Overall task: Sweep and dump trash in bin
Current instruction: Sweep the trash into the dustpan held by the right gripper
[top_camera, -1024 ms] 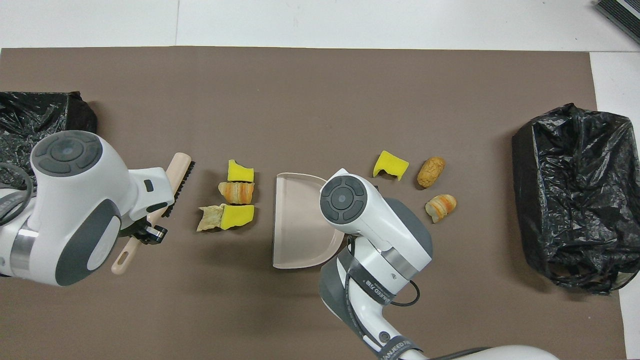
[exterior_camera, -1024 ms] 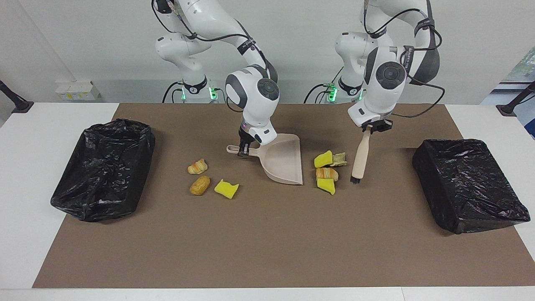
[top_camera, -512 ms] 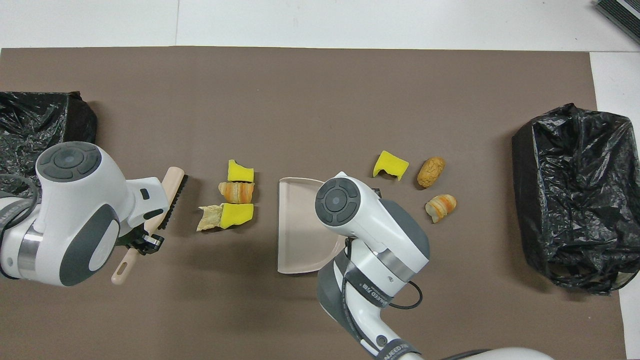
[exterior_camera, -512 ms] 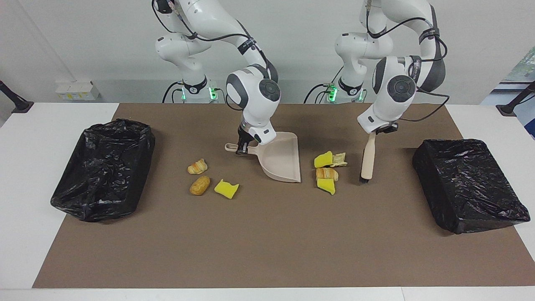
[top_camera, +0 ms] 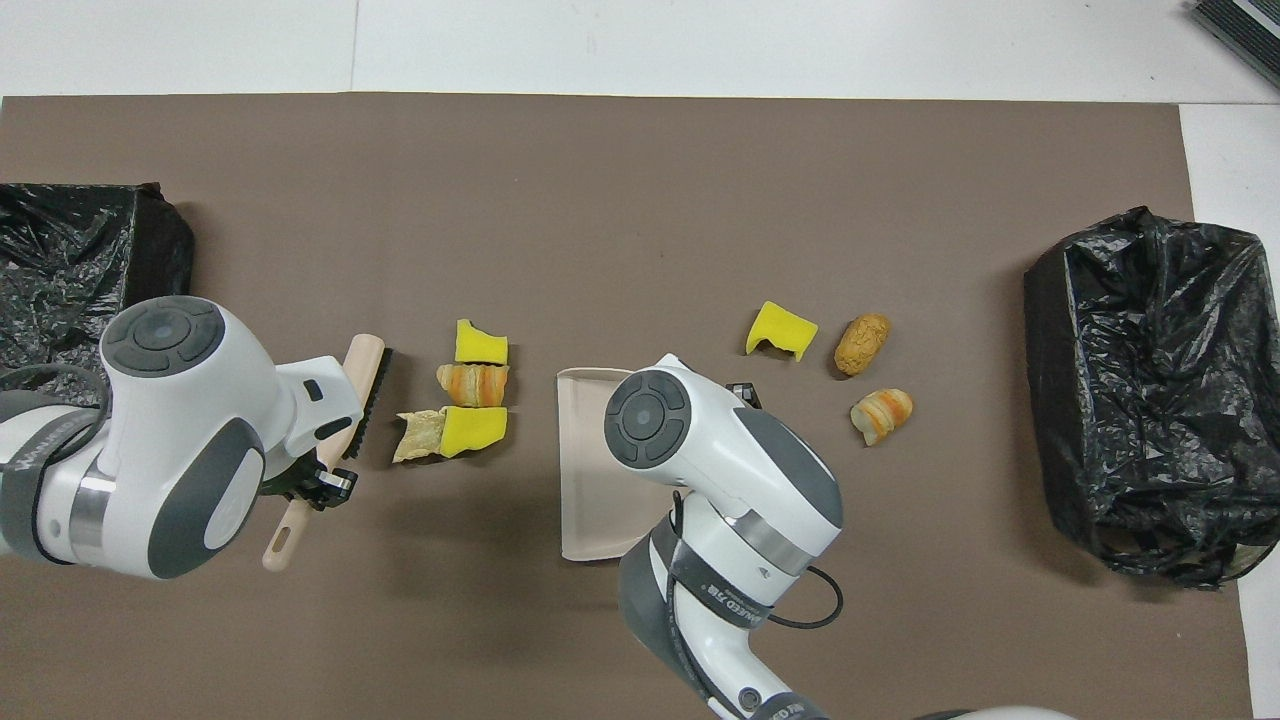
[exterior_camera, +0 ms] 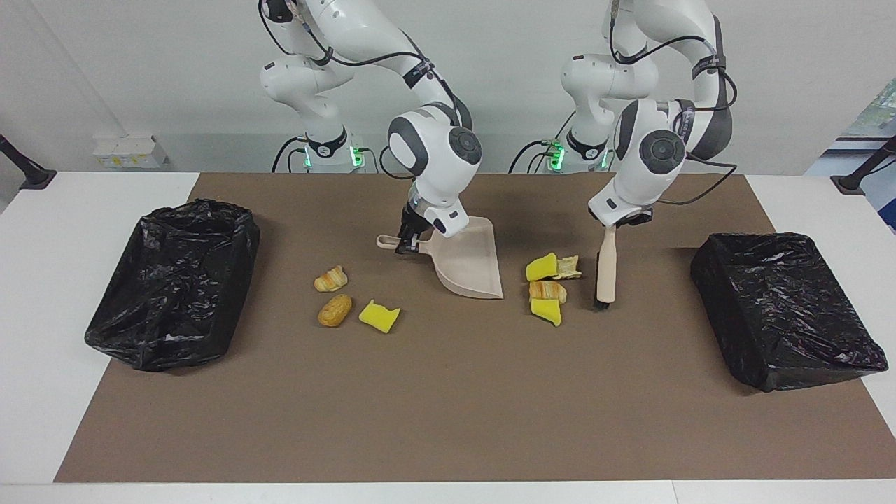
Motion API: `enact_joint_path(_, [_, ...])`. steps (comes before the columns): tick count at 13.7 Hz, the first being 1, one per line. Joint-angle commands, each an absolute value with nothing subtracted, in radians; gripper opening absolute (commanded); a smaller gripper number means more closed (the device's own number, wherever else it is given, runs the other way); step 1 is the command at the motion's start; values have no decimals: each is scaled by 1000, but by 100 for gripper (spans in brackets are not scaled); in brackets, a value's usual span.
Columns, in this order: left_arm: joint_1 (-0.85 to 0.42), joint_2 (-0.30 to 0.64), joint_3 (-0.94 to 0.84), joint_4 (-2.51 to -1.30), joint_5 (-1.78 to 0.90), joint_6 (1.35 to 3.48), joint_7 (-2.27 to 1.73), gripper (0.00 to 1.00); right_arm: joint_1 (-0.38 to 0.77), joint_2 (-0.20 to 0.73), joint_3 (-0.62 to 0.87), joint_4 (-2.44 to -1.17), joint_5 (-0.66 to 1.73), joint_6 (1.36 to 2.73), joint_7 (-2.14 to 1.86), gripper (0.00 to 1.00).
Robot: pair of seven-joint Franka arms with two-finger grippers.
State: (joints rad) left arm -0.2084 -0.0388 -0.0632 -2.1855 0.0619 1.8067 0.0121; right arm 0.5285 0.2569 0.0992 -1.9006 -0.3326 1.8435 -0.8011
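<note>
Brown matting (exterior_camera: 448, 406) covers the surface, where the right tool (exterior_camera: 408, 243) grips the dustpan (exterior_camera: 467, 269), four trash scraps (exterior_camera: 548, 289) just beside it, between it and the brush (exterior_camera: 606, 269) clenched in the left tool (exterior_camera: 623, 221).

A white tabletop (exterior_camera: 42, 231) is carrying a brown mat (exterior_camera: 448, 392) — lying on it are seven trash scraps (exterior_camera: 547, 289), a beige dustpan's edge (exterior_camera: 469, 273), brush bristles (exterior_camera: 603, 302) — and two black-lined bins (exterior_camera: 171, 280) at its ends.

Brown mat (exterior_camera: 448, 406) on white table (exterior_camera: 42, 280); white box (exterior_camera: 129, 152) by wall, near right arm's end.
</note>
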Motion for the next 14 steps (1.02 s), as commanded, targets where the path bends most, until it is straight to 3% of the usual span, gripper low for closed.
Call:
enact_joint_path(1, [-261,-49,-54,-2210,28,1839,-34,0,523,262,104,-1887,-354,1818,-827,0])
enact_joint_path(14, [-664,-114,-58,-2238,-118,1795,-412,0,517,267,104,-1893,-354,1819,-813,0])
